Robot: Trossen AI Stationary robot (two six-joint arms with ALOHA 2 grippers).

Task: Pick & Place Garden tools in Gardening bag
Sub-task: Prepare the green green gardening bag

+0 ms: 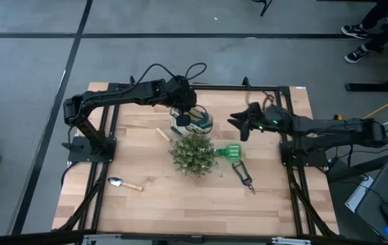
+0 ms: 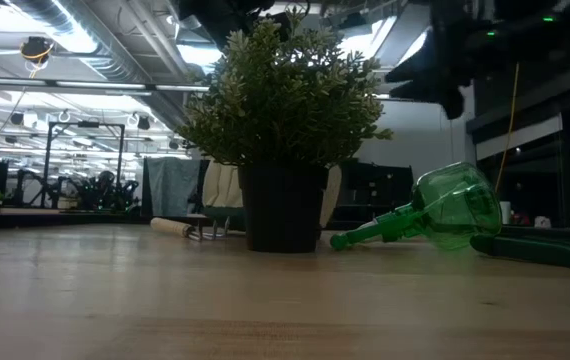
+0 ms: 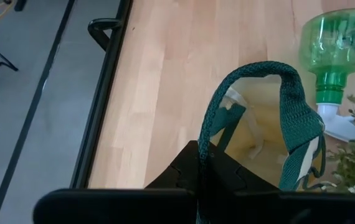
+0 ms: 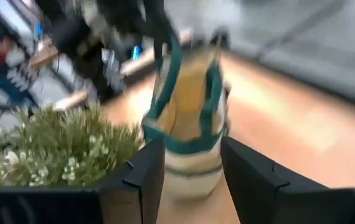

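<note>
Left gripper (image 3: 203, 180) pinched bag (image 3: 271, 134) handle (left wrist view); right gripper (image 4: 193, 168) stood half open near bag; low view hid bag behind plant (image 2: 285, 100).

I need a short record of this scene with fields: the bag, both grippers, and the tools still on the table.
bag: cream bag behind the plant, one green handle pulled up
left gripper: shut on the handle
right gripper: open, in the air, facing the bag
tools outside the bag: trowel, green tool, shears, wooden piece
</note>
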